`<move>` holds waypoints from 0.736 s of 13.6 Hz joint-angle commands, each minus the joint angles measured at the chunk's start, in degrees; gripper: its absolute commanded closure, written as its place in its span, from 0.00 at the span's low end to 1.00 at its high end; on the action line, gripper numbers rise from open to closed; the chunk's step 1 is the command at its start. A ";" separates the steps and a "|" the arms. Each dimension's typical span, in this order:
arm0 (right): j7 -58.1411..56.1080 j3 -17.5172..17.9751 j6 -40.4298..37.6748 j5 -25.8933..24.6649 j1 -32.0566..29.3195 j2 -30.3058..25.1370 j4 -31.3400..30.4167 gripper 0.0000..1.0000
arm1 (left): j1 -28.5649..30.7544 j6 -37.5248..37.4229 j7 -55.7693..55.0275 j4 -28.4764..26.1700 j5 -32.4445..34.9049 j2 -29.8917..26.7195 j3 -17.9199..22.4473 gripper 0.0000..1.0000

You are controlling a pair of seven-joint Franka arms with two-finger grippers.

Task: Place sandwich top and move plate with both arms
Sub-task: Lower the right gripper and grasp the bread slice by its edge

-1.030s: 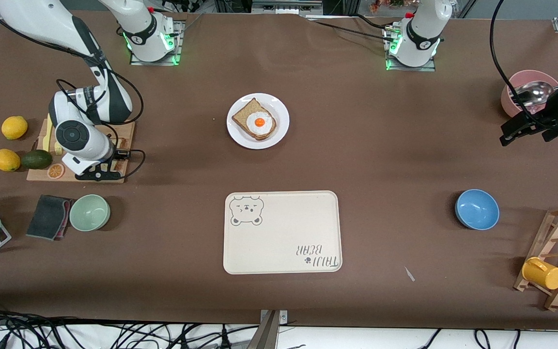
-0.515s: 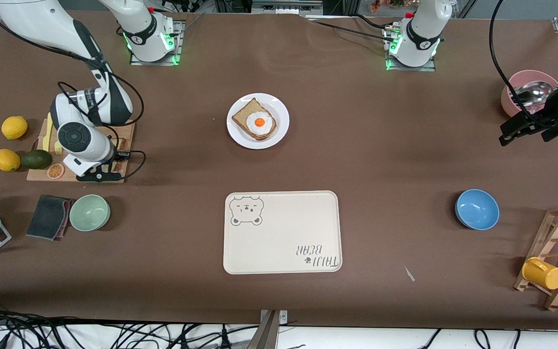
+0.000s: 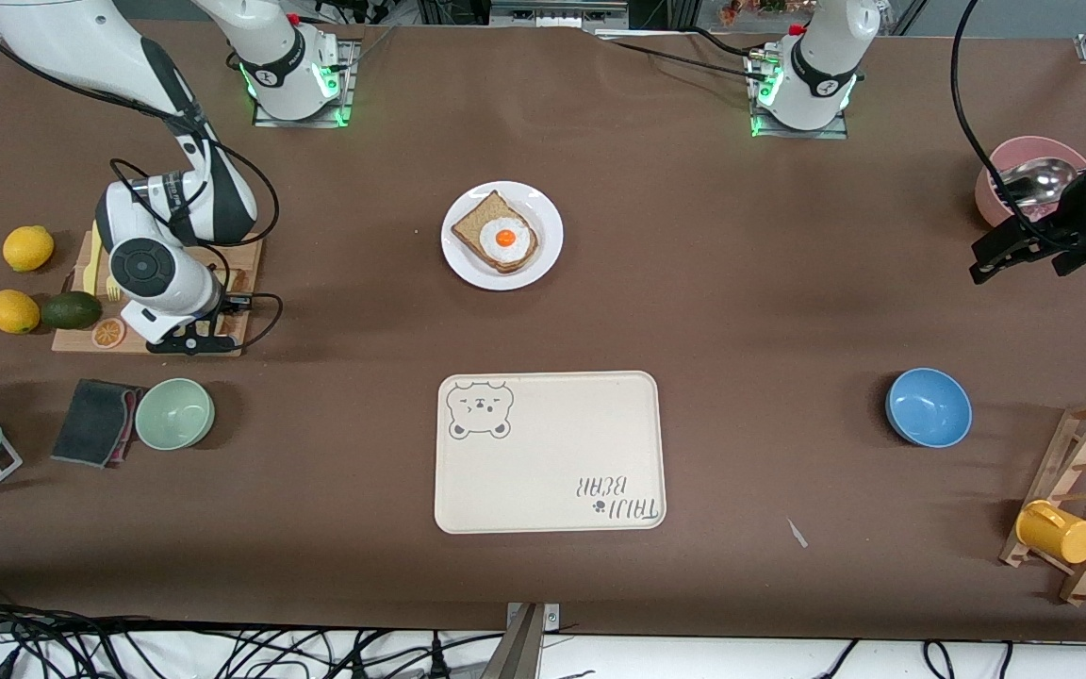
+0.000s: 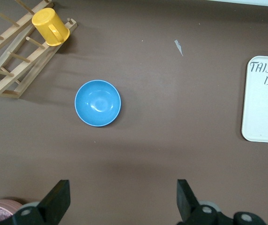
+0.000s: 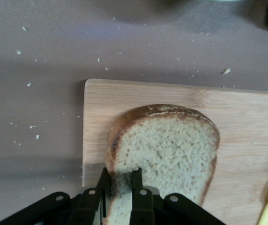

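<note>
One egg-topped toast (image 3: pixel 502 236) on plate (image 3: pixel 543 215).

Sandwich top (image 5: pixel 171 150): we are seeing porous, crumbly bread.
Cutting board (image 5: pixel 246 117): showing pale, matt wood grain.
Plate (image 3: pixel 543 219): looking smooth and glossy.
Table (image 3: pixel 788 311): wearing matt brown covering.
Rack (image 3: pixel 1085 471): showing bare wood.

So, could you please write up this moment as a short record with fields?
Right gripper: over the wooden cutting board, fingers pinching the pale speckled bread slice
Left gripper: open, waiting above bare table near the blue bowl
Round white plate: holds brown toast with a fried egg on it
Cream bear tray: nearer the front camera than the plate
</note>
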 commanded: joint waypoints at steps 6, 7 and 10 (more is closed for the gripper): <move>0.54 0.44 -10.67 -0.49 1.13 1.37 7.28 1.00 | -0.04 -0.75 0.21 1.74 -1.46 0.65 0.09 0.00; 0.71 0.44 -10.93 -0.41 1.57 1.02 7.72 1.00 | 0.05 -0.75 0.21 1.65 -1.46 0.65 0.09 0.00; 0.10 0.87 -15.65 -0.41 2.36 0.93 11.84 1.00 | 0.22 -0.75 0.30 1.65 -1.46 0.65 0.09 0.00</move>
